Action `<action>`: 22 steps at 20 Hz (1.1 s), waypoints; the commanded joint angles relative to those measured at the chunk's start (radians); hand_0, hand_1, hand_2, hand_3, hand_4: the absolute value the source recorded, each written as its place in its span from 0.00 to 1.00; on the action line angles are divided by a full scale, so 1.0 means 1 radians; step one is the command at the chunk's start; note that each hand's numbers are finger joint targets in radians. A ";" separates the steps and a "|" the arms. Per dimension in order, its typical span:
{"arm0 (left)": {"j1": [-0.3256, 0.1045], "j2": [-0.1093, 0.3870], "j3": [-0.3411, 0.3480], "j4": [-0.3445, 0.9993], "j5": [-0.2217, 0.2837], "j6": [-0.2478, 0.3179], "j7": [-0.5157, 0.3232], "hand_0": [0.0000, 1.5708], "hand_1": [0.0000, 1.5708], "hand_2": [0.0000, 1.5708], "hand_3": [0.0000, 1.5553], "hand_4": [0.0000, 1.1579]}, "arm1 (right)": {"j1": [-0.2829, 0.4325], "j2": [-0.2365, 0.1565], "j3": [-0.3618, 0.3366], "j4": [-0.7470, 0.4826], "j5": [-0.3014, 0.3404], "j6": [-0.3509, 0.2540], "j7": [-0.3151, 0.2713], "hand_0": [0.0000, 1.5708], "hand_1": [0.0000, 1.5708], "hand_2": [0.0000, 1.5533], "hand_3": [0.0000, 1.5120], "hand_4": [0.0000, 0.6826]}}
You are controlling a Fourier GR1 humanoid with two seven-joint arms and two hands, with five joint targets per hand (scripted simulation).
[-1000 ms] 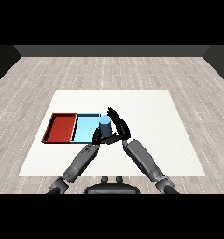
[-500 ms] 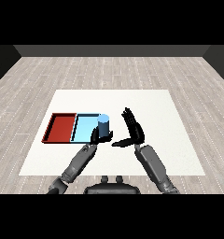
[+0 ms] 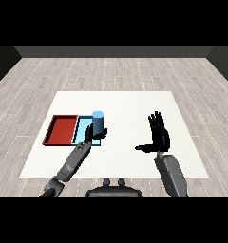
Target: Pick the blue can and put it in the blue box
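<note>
Looking across the white desk (image 3: 135,109), you see the red tray (image 3: 61,130) and the light blue tray (image 3: 82,129) lying side by side near its left edge, the blue one on the right. The blue can (image 3: 98,122) is held upright in the air over the blue tray's right end; the left hand (image 3: 93,136) covers the can's lower part.

The right hand (image 3: 158,135) is raised well apart from the can, over bare desk, its fingers straight and spread, thumb out to the side, holding nothing. The left hand is wrapped against the can's lower half, fingers curled round it from the near side.

Judging by its shape, you are dealing with a stiff, smooth-sided cylinder, probably light and not fragile, but tall for its width, so it may tip if nudged near the top. The sensible place to hold it is round the middle or lower body, where the left hand already sits; a smooth wall could slide in the fingers if the can is tilted.

Hidden from you: the can's base, the tray's right wall behind the hand, and the far side of the can. The left hand's fingertips are too dark and small to separate.
</note>
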 commanded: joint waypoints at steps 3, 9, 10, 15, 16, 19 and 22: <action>-0.069 0.056 0.117 0.152 0.007 -0.002 0.036 1.00 1.00 1.00 0.96 0.98 | 0.082 -0.020 -0.063 0.009 0.002 0.031 -0.047 0.00 0.00 0.00 0.00 0.00; -0.110 0.154 0.199 0.368 0.020 -0.076 0.066 1.00 1.00 1.00 0.97 0.94 | 0.023 0.011 -0.062 0.001 0.032 -0.044 0.017 0.00 0.00 0.00 0.00 0.00; -0.146 0.160 0.207 0.393 0.011 -0.047 0.107 1.00 1.00 1.00 0.98 0.92 | 0.069 0.004 -0.061 -0.086 0.022 -0.055 0.044 0.00 0.00 0.00 0.00 0.00; -0.292 0.202 0.205 0.587 -0.047 -0.033 0.214 1.00 1.00 1.00 0.93 0.89 | 0.047 -0.012 -0.104 0.041 0.007 0.006 0.008 0.00 0.00 0.00 0.00 0.00; -0.275 0.153 0.182 0.604 -0.066 -0.003 0.225 1.00 1.00 0.99 0.90 0.86 | -0.030 -0.002 -0.135 0.150 -0.007 0.023 -0.018 0.00 0.00 0.00 0.00 0.00; -0.338 0.114 0.181 0.723 -0.092 -0.003 0.240 0.99 0.99 0.94 0.89 0.84 | -0.011 0.021 -0.121 0.124 0.000 0.001 -0.007 0.00 0.00 0.00 0.00 0.00; -0.297 0.092 0.186 0.785 -0.103 0.020 0.211 1.00 1.00 0.93 0.76 0.81 | -0.052 0.034 -0.113 0.199 0.025 0.003 -0.023 0.00 0.00 0.00 0.00 0.00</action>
